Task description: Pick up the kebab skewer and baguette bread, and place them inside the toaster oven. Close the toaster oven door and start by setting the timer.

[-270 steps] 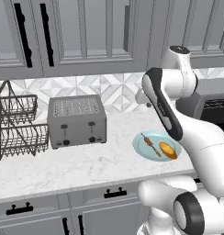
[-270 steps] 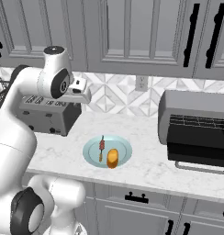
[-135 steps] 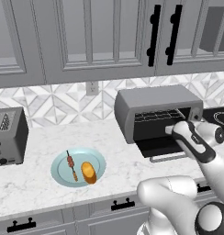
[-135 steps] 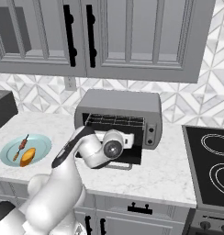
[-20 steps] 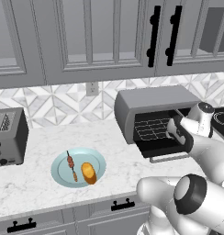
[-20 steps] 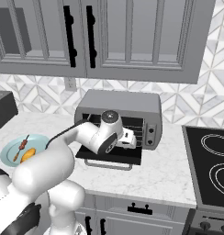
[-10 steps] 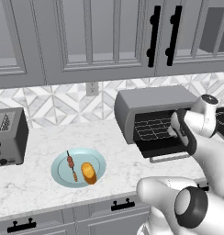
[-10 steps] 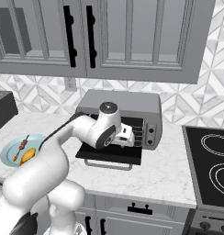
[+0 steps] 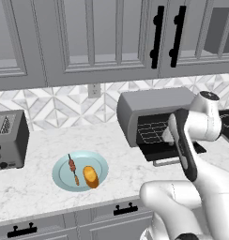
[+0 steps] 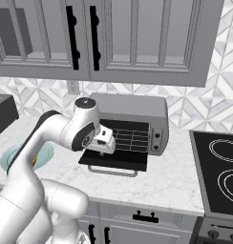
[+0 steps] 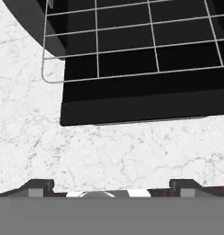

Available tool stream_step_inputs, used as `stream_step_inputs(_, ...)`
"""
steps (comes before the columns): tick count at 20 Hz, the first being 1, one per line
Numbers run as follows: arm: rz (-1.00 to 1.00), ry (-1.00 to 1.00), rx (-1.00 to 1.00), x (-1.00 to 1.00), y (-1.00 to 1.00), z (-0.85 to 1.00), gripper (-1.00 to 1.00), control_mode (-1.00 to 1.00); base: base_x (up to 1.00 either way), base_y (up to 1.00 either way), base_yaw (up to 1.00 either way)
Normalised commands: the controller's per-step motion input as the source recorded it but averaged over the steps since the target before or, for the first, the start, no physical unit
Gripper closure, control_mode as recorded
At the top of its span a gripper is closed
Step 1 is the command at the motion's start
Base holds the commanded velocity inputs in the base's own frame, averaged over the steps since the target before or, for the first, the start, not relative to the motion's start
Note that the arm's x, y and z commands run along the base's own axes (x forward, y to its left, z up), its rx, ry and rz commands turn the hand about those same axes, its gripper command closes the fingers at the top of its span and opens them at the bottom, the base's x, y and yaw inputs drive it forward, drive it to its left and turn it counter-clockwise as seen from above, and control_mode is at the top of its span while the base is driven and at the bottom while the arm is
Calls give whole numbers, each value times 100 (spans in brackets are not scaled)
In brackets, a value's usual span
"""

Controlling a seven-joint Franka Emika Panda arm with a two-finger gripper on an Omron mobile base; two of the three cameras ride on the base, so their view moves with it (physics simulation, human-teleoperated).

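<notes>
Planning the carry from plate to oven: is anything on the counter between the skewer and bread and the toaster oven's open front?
Nothing visible blocks that path. The kebab skewer and baguette bread lie on the plate; bare counter runs from there to the toaster oven. Its door is folded down, the rack pulled out. The open hand hangs above the door.

slot toaster, blue plate, stovetop

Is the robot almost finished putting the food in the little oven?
Not yet. Done: the toaster oven door is down and its rack is pulled out. In hand: nothing; the gripper is open above the counter by the door. Left: the kebab skewer and baguette lie on the blue plate. Both must go in, then shut the door and set the timer.
</notes>
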Motion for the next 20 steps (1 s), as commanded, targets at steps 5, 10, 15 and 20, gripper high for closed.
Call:
stream_step_inputs(5, 0, 6, 5, -46, 93, 14, -100, -100, 0, 0, 0)
stream_step_inputs(10, 0, 5, 2, -8, 93, 5, -100, -100, 0, 0, 0)
stream_step_inputs(15, 0, 5, 3, -2, 88, 1, -100, -100, 0, 0, 0)
stream_step_inputs(20, 0, 3, 1, 8, 91, 0, -100, -100, 0, 0, 0)
